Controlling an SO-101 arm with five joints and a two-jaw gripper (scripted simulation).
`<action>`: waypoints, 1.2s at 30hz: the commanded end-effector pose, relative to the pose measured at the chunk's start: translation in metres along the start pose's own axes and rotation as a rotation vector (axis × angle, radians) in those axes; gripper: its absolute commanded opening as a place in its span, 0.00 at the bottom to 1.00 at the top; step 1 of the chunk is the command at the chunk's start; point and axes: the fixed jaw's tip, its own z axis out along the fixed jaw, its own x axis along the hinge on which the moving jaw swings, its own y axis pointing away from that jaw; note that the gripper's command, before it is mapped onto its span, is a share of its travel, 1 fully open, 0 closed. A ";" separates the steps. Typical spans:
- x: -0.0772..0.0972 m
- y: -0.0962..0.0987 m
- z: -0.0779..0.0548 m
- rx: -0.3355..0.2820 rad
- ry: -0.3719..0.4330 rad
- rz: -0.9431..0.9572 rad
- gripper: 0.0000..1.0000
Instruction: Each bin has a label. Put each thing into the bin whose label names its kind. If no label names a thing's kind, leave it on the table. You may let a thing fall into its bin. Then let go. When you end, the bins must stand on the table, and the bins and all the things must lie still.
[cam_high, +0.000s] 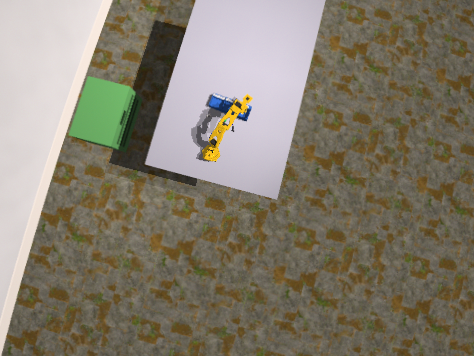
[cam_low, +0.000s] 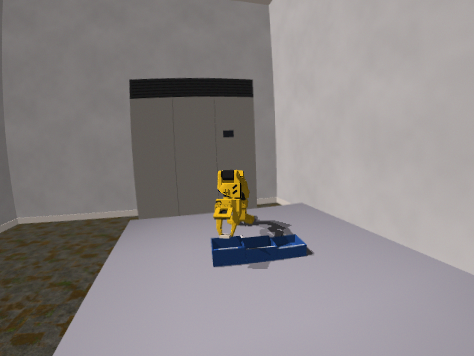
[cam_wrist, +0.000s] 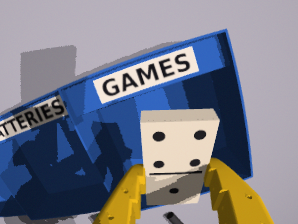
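My gripper (cam_wrist: 174, 177) (cam_low: 227, 231) (cam_high: 244, 102) is shut on a cream domino (cam_wrist: 178, 149) with black pips. It holds the domino over the end compartment of a blue row of bins (cam_wrist: 229, 96) (cam_low: 257, 256) (cam_high: 218, 101). That compartment bears the label GAMES (cam_wrist: 147, 75). The compartment beside it is labelled BATTERIES (cam_wrist: 33, 119). A third compartment shows in the exterior view, but its label is hidden.
The bins stand near the middle of a long grey table (cam_high: 250, 50) (cam_low: 300, 310). A green cabinet (cam_high: 105, 112) stands on the floor off the table's left side.
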 end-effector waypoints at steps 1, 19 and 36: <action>-0.006 -0.003 -0.007 0.002 -0.044 0.018 0.00; -0.005 -0.003 0.002 0.002 -0.044 0.018 0.00; -0.002 -0.003 0.017 0.002 -0.044 0.018 0.00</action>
